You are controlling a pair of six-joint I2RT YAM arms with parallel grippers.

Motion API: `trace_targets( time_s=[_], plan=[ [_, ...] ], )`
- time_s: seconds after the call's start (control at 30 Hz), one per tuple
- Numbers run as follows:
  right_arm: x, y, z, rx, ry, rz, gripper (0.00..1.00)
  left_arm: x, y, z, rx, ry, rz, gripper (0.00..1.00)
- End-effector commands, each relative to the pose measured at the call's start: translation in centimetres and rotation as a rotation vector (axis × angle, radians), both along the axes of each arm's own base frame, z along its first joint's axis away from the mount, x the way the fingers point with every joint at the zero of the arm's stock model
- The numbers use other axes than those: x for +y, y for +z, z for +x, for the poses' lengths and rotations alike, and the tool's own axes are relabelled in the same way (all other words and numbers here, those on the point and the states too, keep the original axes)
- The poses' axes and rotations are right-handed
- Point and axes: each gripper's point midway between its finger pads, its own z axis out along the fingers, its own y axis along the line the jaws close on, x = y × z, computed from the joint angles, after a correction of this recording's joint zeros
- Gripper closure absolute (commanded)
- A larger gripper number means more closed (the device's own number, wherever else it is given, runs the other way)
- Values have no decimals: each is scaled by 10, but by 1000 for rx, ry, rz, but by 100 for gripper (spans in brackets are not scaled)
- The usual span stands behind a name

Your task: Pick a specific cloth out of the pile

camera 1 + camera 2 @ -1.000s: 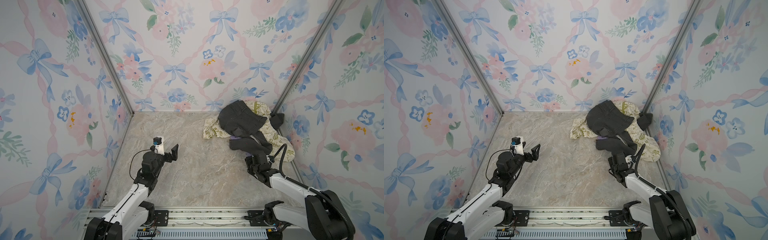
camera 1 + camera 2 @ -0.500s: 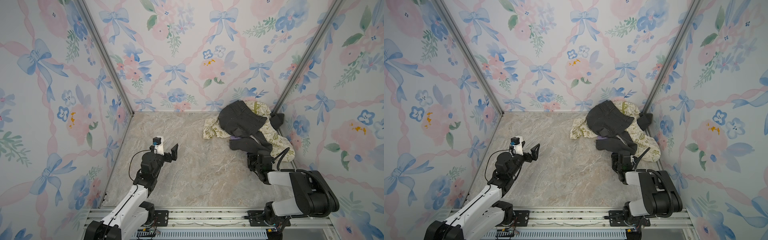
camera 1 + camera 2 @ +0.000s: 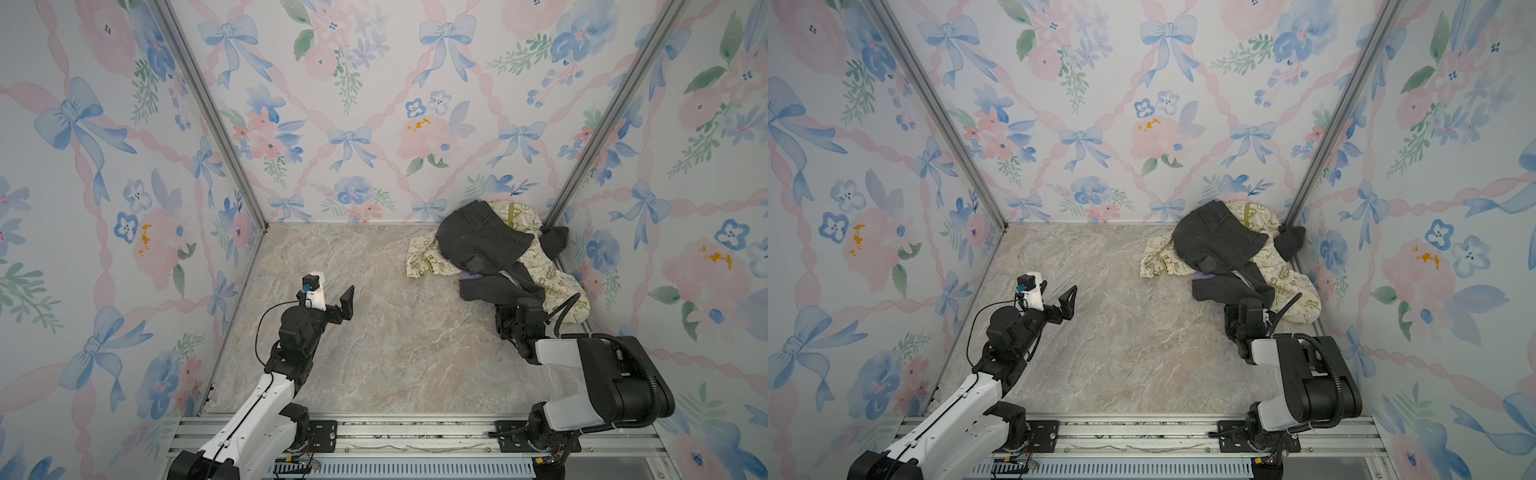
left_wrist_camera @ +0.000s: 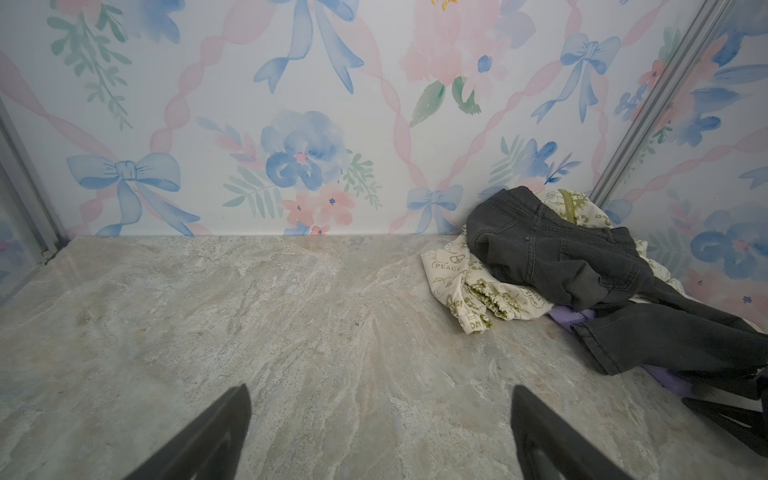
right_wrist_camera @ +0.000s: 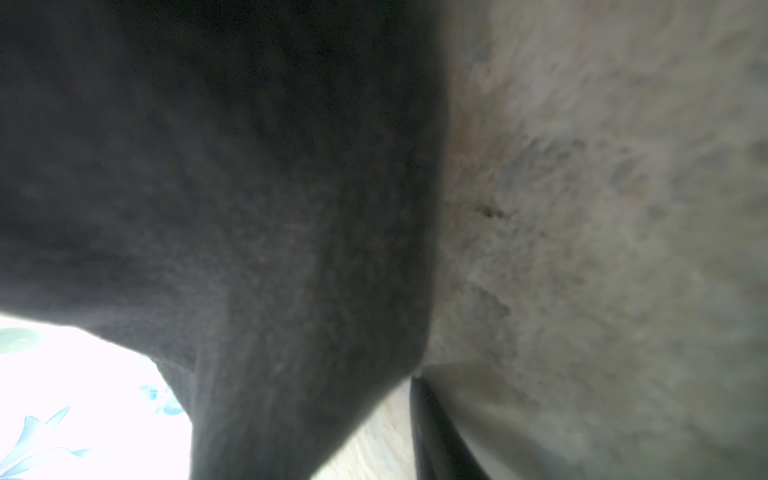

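Soft lavender cloth peeks as a sliver under rumpled charcoal denim in the pile, far-right corner. Left gripper spread wide, unmoved. Right gripper at the denim hem, grip unreadable, its elbow newly folded back.

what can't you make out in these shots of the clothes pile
Left wrist view and both top views: only slivers of the purple cloth show; the black garment and cream cloth cover the rest.
Both top views: the right claw has its tips hidden at the black garment's edge, so open or shut is unclear.
Right wrist view: blurred; the black garment fills most of it.
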Motion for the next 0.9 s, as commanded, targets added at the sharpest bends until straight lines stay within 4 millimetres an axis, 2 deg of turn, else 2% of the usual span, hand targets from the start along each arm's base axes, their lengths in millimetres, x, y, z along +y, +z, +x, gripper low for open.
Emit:
trace_targets(
  time_s=[0.0,0.33,0.57,0.63,0.7,0.77,0.87],
  plan=[
    [-7,-9,-3,46,-1,-18,60,4,-6,-2,11,16,-10,2],
    [-4,-21,4,45,15,49,63,4,-7,-3,18,20,-32,2],
    [-14,-29,6,57,-5,73,66,5,-8,-4,26,29,-59,2],
    [-16,-26,10,49,6,85,66,7,-7,-4,24,37,-66,2],
    [-17,-36,8,82,11,95,70,8,-7,-4,24,46,-71,2],
    [-19,-37,10,83,12,101,78,9,-9,-4,29,54,-75,2],
    [-20,-35,14,75,17,110,84,10,-9,-2,37,61,-85,2]
  ],
)
